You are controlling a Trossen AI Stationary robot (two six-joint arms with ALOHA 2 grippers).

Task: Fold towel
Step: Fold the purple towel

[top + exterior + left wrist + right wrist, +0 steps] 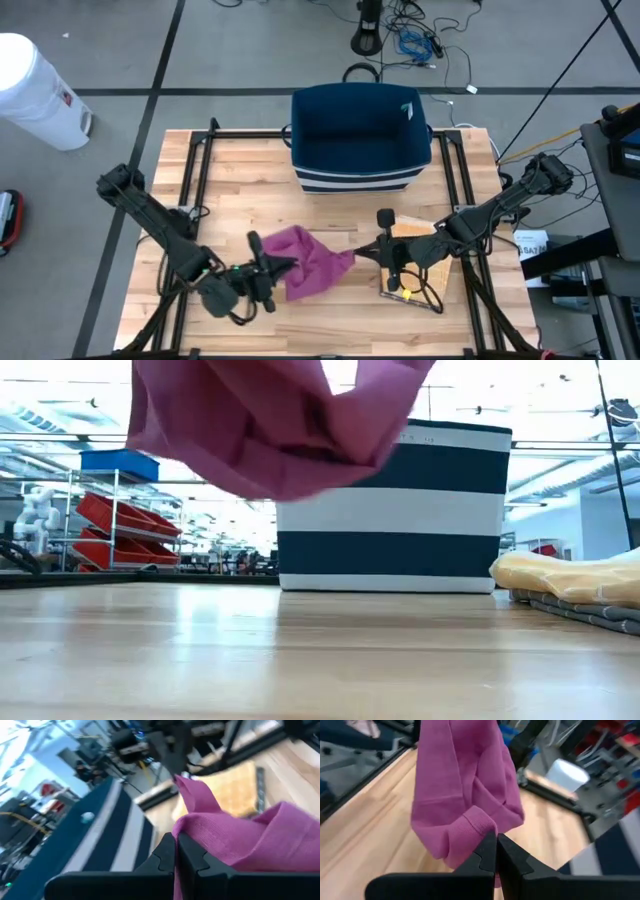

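Note:
A magenta towel (312,262) hangs bunched between my two grippers over the near middle of the wooden table (250,170). In the low view the towel (270,430) is clear of the tabletop. My left gripper (278,268) reaches in from the table's left and is shut on the towel's left end. My right gripper (360,254) reaches in from the right and is shut on its right end. The wrist views show each pair of fingers closed on cloth: left gripper (176,854), right gripper (496,851). My left gripper pinches a hemmed edge of the towel (189,827) between its two fingers. It comes nearly level from the table's left. The cloth rises in folds beyond the fingertips and sags slack toward the other gripper. My right gripper pinches a folded, hemmed part of the towel (481,821) between its two fingers, more than one layer there. It comes from the table's right, slanting slightly down. The rest of the towel hangs in loose folds beyond the fingers, clear of the table.
A navy and white striped basket (360,135) stands at the far middle of the table. A folded yellow cloth (425,245) lies on a darker stack at the near right, also in the low view (570,578). Bare wood lies beneath and left of the towel.

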